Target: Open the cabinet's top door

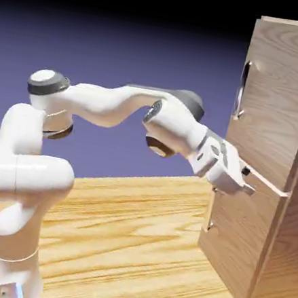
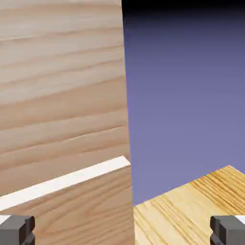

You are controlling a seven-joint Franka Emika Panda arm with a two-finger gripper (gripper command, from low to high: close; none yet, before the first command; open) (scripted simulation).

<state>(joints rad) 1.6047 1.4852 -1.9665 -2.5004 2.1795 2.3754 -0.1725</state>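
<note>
Here the tool point(image 1: 245, 180) stands wide open and holds nothing, near the seam between the 2 doors of the cabinet point(image 1: 263, 220) on the bench point(image 1: 128, 244). The top door point(image 1: 278, 99) looks closed, its silver handle point(image 1: 242, 90) untouched.

Glossy white arm point(image 1: 111, 107) (dark-grey joint bands)
</note>
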